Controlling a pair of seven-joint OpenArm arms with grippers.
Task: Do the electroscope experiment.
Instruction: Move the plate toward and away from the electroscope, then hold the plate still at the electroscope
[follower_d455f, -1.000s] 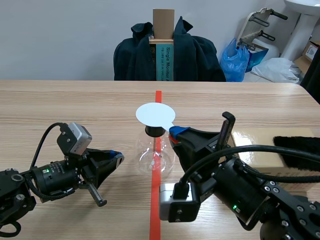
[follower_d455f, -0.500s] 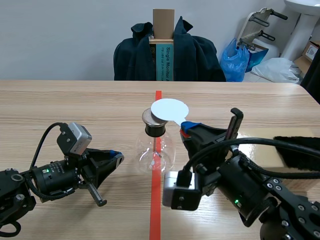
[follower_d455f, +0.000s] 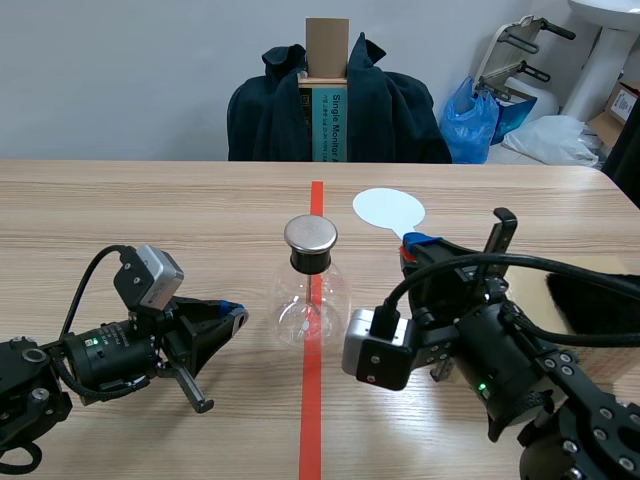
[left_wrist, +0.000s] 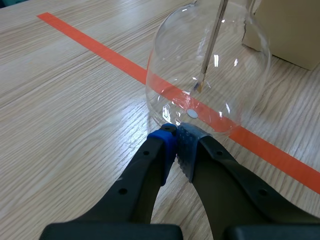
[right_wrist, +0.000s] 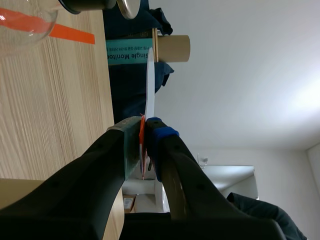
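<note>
The electroscope is a clear glass flask (follower_d455f: 311, 310) with a black stopper and a round metal cap (follower_d455f: 310, 234), standing on the red tape line. Inside hangs a thin rod (left_wrist: 210, 45) within the flask's bulb (left_wrist: 210, 70). My right gripper (follower_d455f: 412, 243) is shut on the stem of a white disc paddle (follower_d455f: 388, 209), held in the air to the right of the cap and apart from it. The paddle (right_wrist: 150, 80) appears edge-on between the right fingers. My left gripper (left_wrist: 175, 142) is shut on nothing, its tips just short of the flask's base.
A cardboard box (follower_d455f: 520, 290) and a black furry cloth (follower_d455f: 590, 300) lie at the right. A chair with a dark coat (follower_d455f: 335, 110) stands behind the table's far edge. Bags and clutter (follower_d455f: 520, 110) sit at the back right.
My right gripper has carried the white disc from over the flask's cap to the right and away from it, uncovering the cap. The left arm has not moved.
</note>
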